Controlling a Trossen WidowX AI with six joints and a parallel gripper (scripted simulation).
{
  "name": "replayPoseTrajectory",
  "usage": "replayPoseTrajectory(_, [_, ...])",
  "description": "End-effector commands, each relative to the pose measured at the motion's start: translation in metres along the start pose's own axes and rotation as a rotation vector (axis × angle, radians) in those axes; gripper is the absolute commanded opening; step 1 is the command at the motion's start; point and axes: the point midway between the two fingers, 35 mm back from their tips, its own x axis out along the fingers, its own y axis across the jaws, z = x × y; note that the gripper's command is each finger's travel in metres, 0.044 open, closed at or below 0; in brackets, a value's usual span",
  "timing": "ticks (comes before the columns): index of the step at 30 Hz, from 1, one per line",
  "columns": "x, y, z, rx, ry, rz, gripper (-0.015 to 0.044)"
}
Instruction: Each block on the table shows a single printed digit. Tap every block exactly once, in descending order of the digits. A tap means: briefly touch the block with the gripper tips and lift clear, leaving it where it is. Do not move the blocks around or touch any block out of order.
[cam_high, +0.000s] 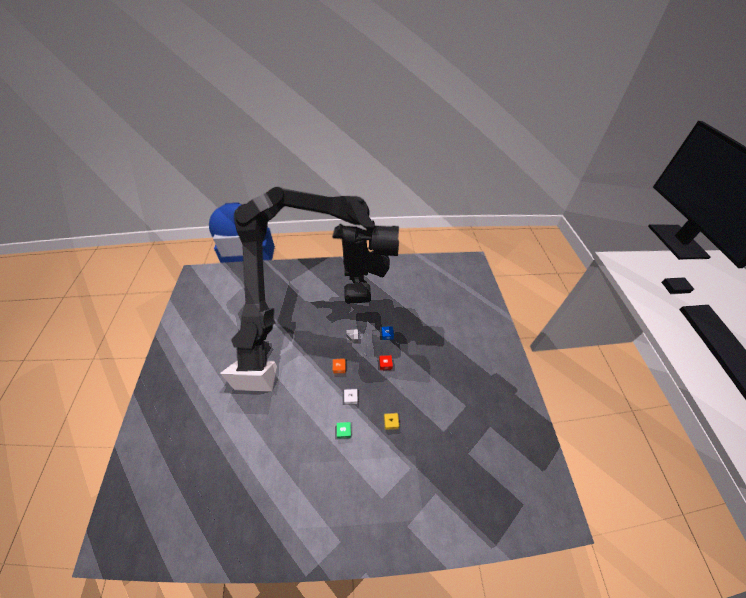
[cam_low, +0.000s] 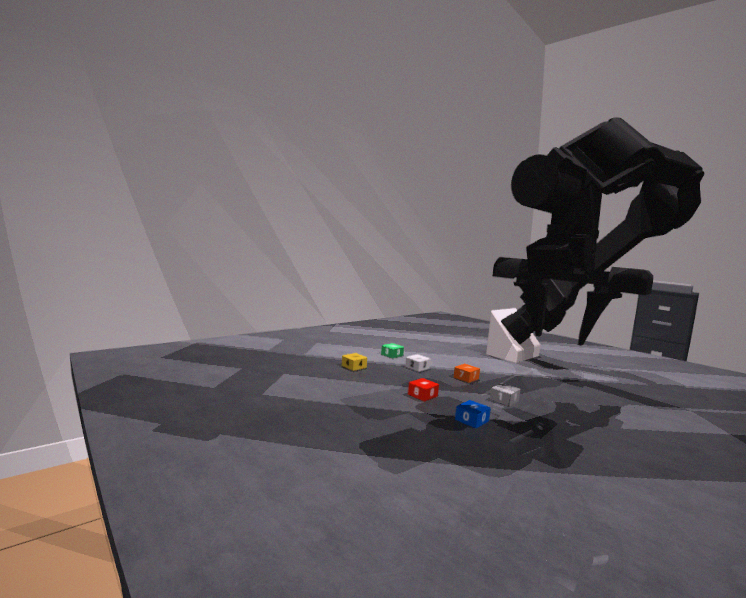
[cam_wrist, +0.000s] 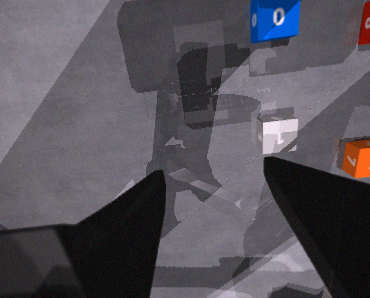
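My gripper (cam_low: 560, 338) (cam_wrist: 213, 171) is open and empty, raised above the table. In the wrist view the pale grey block 1 (cam_high: 353, 334) (cam_low: 505, 394) (cam_wrist: 279, 135) lies just beyond the right fingertip, not between the tips. The blue block 0 (cam_high: 387, 332) (cam_low: 472, 414) (cam_wrist: 275, 21) is farther up that view, and the orange block 7 (cam_high: 338, 366) (cam_low: 466, 373) (cam_wrist: 357, 159) is at its right edge. The red block 8 (cam_high: 386, 362) (cam_low: 423, 389), white block 2 (cam_high: 350, 396) (cam_low: 417, 362), yellow block 4 (cam_high: 391, 421) (cam_low: 354, 361) and green block 3 (cam_high: 343, 430) (cam_low: 392, 350) stand apart.
The white arm base (cam_high: 249, 378) (cam_low: 501, 339) stands on the dark table top (cam_high: 205, 529) (cam_low: 311, 529). A white desk (cam_high: 635, 274) with a monitor (cam_high: 709, 186) and keyboard (cam_high: 716, 348) is at the right. A blue and white object (cam_high: 225, 221) is behind the arm.
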Motion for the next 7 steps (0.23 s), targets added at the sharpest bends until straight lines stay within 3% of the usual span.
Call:
replayPoseTrajectory(1, [-0.0136,0.0181,-0.0358,0.009,0.012,0.003,0.0361])
replayPoseTrajectory(3, [-0.0136,0.0181,-0.0358,0.009,0.012,0.003,0.04])
replayPoseTrajectory(7, [-0.0136,0.0181,-0.0358,0.009,0.012,0.003,0.04])
